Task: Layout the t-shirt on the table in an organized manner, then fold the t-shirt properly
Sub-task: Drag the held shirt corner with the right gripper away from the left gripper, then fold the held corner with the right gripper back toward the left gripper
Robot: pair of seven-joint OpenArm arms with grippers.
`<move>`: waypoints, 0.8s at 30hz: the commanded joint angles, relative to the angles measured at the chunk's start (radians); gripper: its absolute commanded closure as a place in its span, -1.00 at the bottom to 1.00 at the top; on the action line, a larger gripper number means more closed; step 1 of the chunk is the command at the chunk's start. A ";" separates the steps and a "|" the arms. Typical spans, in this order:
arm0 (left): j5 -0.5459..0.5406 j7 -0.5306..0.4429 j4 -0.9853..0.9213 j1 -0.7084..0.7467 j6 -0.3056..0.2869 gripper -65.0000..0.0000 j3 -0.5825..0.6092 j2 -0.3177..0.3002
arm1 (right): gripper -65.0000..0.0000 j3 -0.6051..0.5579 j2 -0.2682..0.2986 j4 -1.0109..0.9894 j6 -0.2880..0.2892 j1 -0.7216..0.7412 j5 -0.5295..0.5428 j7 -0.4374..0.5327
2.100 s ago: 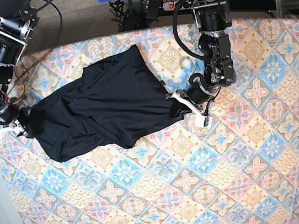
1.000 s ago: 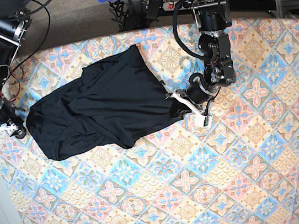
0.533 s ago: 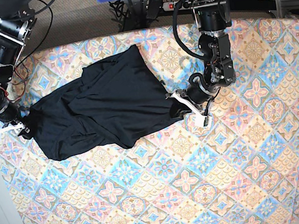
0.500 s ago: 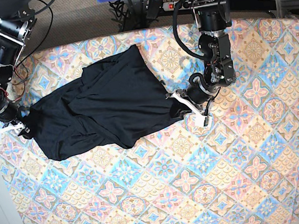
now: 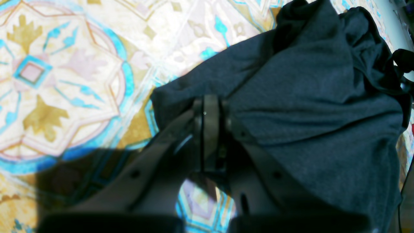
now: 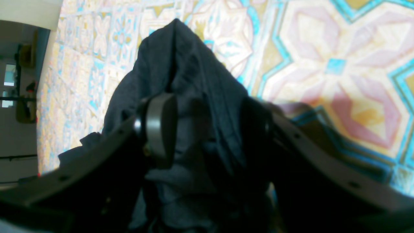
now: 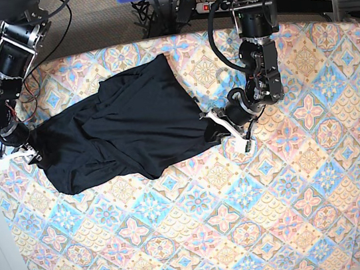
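— Where the left gripper meets the t-shirt, what are its jaws doing?
— Pressed together, pinching the garment's edge.
— And the shirt?
— Rumpled on the table, toward its far half.
— The right gripper?
— Spread wide, fabric bunched between its fingers at the other edge.

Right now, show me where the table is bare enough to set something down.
Bare: the table's whole near half, below the t-shirt, and the stretch beyond the left gripper toward the far edge. Crowded: the far middle under the crumpled shirt, with the right gripper at its other end.
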 commanded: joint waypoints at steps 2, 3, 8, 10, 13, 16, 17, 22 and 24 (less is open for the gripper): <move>0.078 0.091 -0.006 0.011 0.043 1.00 -0.001 -0.011 | 0.04 -0.013 0.008 0.008 -0.001 0.007 -0.006 -0.033; 0.078 0.091 -0.006 0.011 0.043 1.00 -0.001 -0.011 | 0.04 -0.038 0.008 0.008 -0.001 0.007 -0.006 -0.033; 0.078 0.091 -0.006 0.011 0.043 1.00 -0.001 -0.011 | 0.04 -0.128 0.008 0.013 -0.001 0.009 -0.006 -0.024; 0.078 0.091 -0.006 0.011 0.043 1.00 -0.001 -0.011 | 0.04 -0.145 0.008 0.013 -0.001 0.009 -0.006 -0.024; 0.078 0.091 -0.006 0.011 0.043 1.00 -0.001 -0.011 | 0.04 -0.156 0.008 0.011 -0.001 0.010 -0.006 -0.024; 0.078 0.091 -0.006 0.011 0.043 1.00 -0.001 -0.011 | 0.10 -0.170 0.008 0.011 -0.001 0.010 -0.006 -0.024; 0.078 0.091 -0.006 0.011 0.043 1.00 -0.001 -0.011 | 0.17 -0.170 0.008 0.011 -0.001 0.010 -0.006 -0.023; 0.078 0.091 -0.006 0.011 0.043 1.00 -0.001 -0.011 | 0.86 -0.167 0.008 0.010 -0.001 0.012 -0.006 -0.021; 0.078 0.091 -0.006 0.011 0.043 1.00 -0.001 -0.011 | 1.00 -0.167 0.008 0.013 -0.001 0.012 -0.008 -0.021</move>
